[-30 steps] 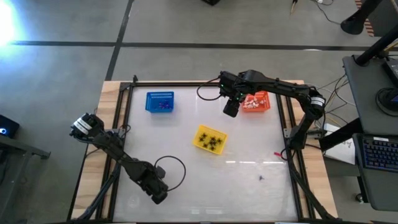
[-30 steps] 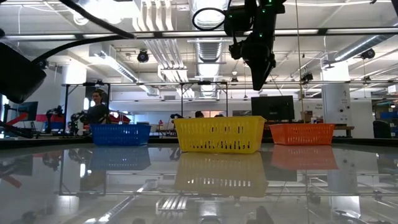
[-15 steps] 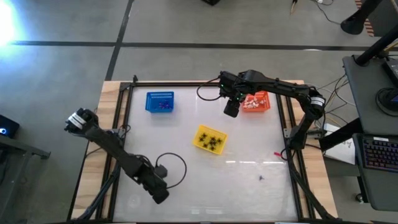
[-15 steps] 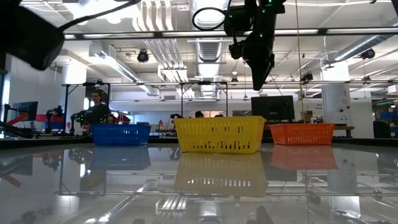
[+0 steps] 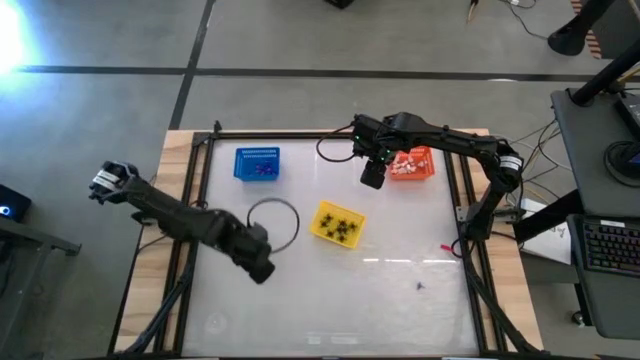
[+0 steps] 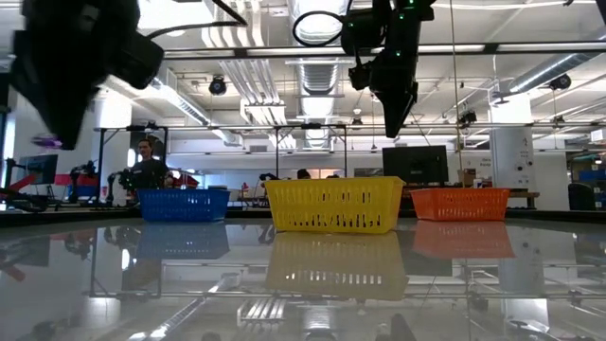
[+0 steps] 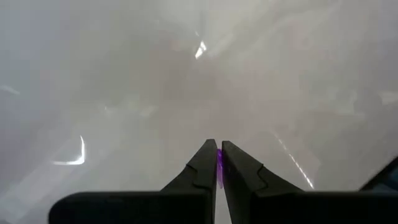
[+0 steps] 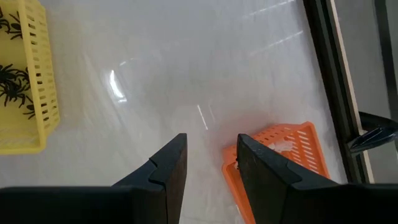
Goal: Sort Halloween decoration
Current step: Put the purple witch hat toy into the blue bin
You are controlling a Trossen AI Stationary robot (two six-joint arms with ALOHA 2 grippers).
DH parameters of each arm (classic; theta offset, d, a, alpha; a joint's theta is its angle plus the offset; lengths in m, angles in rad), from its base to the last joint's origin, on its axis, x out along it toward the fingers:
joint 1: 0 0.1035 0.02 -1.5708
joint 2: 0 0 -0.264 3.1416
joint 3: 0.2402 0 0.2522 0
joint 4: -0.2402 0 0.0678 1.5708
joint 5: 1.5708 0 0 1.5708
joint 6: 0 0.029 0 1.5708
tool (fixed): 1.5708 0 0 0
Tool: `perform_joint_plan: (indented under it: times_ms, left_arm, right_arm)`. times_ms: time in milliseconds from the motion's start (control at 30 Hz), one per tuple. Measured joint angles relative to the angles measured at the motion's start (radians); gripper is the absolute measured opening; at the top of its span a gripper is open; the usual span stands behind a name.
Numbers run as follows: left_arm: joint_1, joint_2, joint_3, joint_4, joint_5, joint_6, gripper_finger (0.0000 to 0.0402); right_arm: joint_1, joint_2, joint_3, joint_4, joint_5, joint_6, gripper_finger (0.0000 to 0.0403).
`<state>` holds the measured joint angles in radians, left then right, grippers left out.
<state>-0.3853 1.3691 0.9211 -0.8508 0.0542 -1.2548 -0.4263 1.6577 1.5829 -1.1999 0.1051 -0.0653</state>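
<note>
Left gripper [image 7: 218, 163] pinched closed on a tiny purple piece [image 7: 219, 158], yellow basket [image 5: 337, 224] just to its right. Right gripper [image 8: 210, 152] parted, holding nothing, orange basket [image 8: 287, 157] just beside it.

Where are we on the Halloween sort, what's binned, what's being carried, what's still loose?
Mostly binned: black spiders in the yellow basket, purple bits in the blue basket, white bits in the orange basket. In hand: the left pincer is shut on a purple piece. The right pincer hangs open beside the orange basket. Left: a pink bit and a dark bit lie loose near the table's right edge.
</note>
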Motion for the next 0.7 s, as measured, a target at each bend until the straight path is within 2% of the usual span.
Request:
perform_joint_plan:
  times_ms: [333, 700]
  left_arm:
    - [0.320, -0.068, 0.000, -0.043, -0.011, 0.338, 0.0000]
    - [0.711, -0.058, 0.000, -0.042, -0.019, 0.676, 0.0000]
  right_arm:
    - [0.000, 0.000, 0.000, 0.000, 0.000, 0.013, 0.0132]
    - [0.000, 0.000, 0.000, 0.000, 0.000, 0.094, 0.0132]
